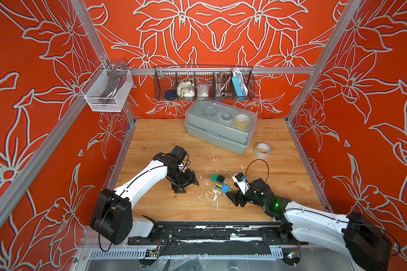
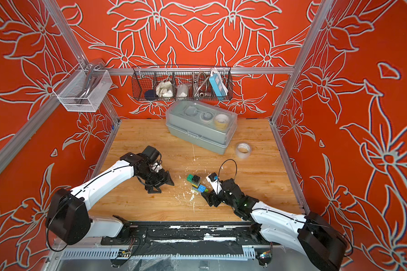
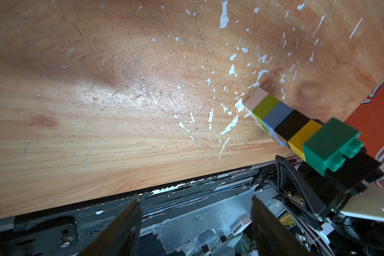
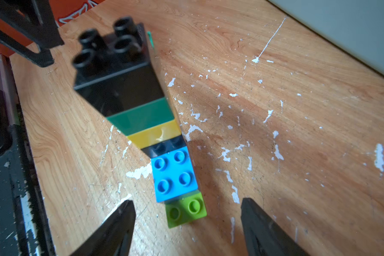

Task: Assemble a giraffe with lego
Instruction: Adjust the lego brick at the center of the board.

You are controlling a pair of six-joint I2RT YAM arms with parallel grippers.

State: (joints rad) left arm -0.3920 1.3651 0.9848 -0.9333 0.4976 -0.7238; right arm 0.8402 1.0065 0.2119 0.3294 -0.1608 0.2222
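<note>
Both top views overhead, wrist views close on giraffe (image 4: pixel 174 175)

Table (image 1: pixel 162 145): open wood between left gripper (image 1: pixel 188 187) and upright giraffe (image 1: pixel 220 184); right gripper (image 1: pixel 235 200) just beside its other flank; grey box (image 1: pixel 219 131), tape roll (image 1: pixel 263 150) obstruct the rear.

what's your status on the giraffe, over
Left gripper open, empty. Right gripper open beside the giraffe, not gripping. It stands upright on the table. Only white flecks nearby, nothing blocking.
</note>
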